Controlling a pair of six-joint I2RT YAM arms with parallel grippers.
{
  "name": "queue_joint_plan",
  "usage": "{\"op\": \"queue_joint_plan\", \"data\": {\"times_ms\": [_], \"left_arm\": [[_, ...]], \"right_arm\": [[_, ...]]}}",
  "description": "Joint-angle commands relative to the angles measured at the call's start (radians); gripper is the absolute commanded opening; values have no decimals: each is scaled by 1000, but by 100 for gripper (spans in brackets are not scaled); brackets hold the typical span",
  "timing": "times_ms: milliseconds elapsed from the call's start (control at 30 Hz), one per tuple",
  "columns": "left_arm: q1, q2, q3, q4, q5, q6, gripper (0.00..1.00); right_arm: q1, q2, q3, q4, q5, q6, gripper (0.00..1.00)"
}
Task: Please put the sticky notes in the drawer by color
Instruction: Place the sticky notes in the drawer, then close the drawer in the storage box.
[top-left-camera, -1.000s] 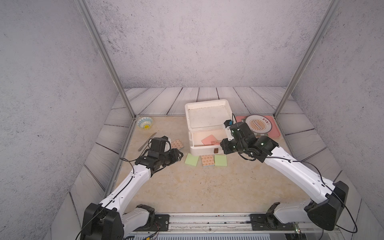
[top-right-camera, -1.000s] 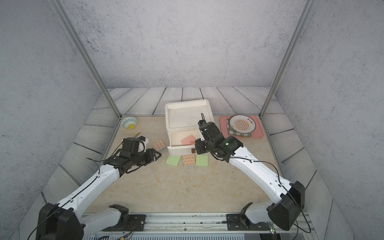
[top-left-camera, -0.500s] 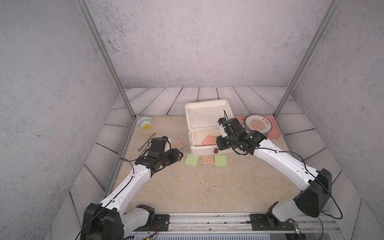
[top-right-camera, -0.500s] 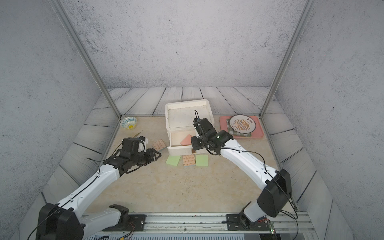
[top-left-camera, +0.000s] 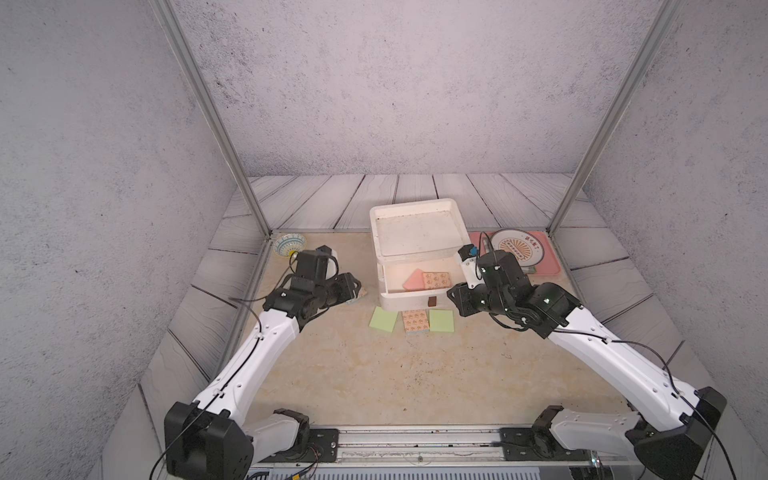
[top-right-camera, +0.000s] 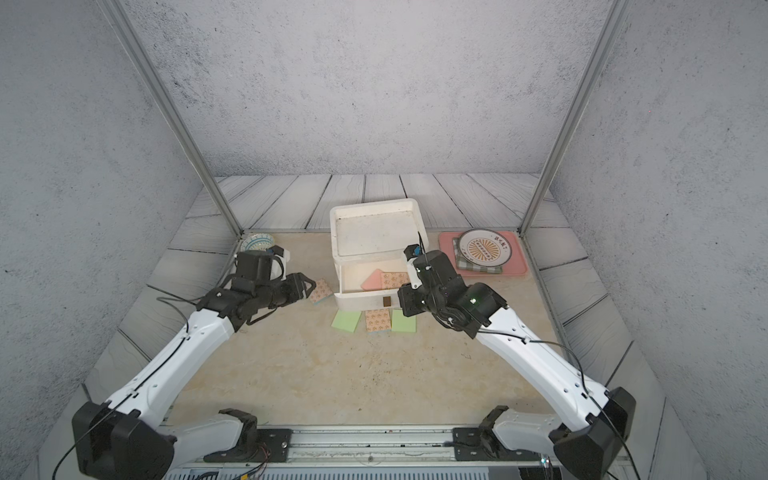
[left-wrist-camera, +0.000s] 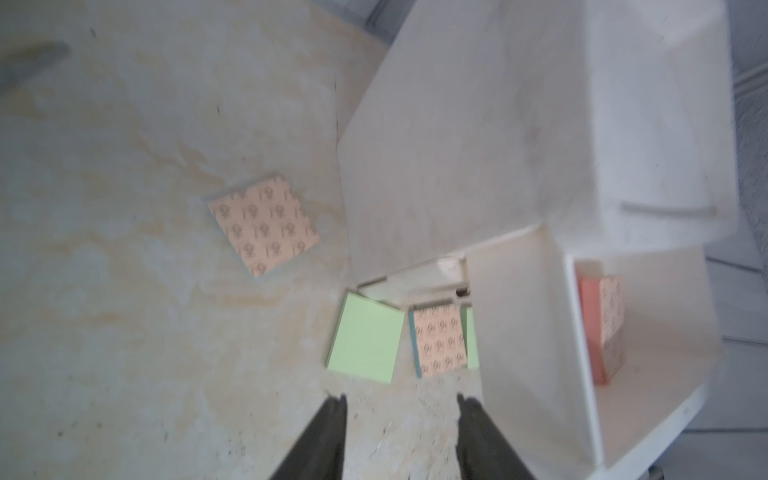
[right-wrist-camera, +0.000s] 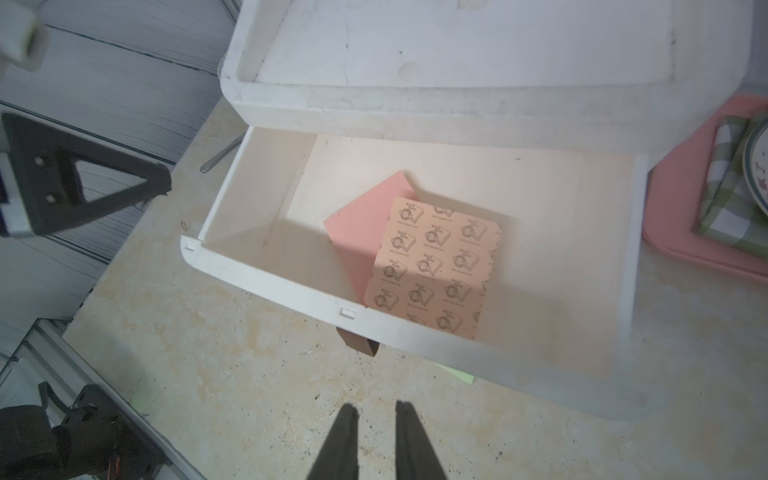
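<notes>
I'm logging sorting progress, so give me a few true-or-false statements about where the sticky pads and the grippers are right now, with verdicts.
1. One drawer of the white chest is pulled open. True.
2. A pink pad and an orange-patterned pad lie inside it. True.
3. Both green pads are inside it too. False: they lie on the table in front of the chest, either side of another patterned pad.
4. The right gripper is carrying a pad. False: its jaws are empty and slightly apart.
</notes>
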Motion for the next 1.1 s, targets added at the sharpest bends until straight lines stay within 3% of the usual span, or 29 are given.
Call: {"op": "queue_joint_plan", "data": {"times_ms": [0, 100, 200, 533, 733, 1067], "left_arm": [[15, 131, 283, -5, 13, 71, 48], [-9, 260, 471, -56, 88, 60, 54], [-63, 360, 607, -90, 70, 92, 54], [-159, 683, 844, -142, 109, 109, 53], [-161, 762, 868, -152, 116, 107, 53], [-161, 740, 770, -115, 114, 105, 53]], "right_arm": [[0, -34, -101, 39, -34, 40, 21], [-1, -22, -144, 92, -66, 61, 21], [0, -1, -142, 102, -82, 67, 21], [0, 78, -141, 200, -92, 51, 21], [-1, 113, -156, 282, -41, 45, 21], [0, 240, -119, 498, 66, 31, 21]]}}
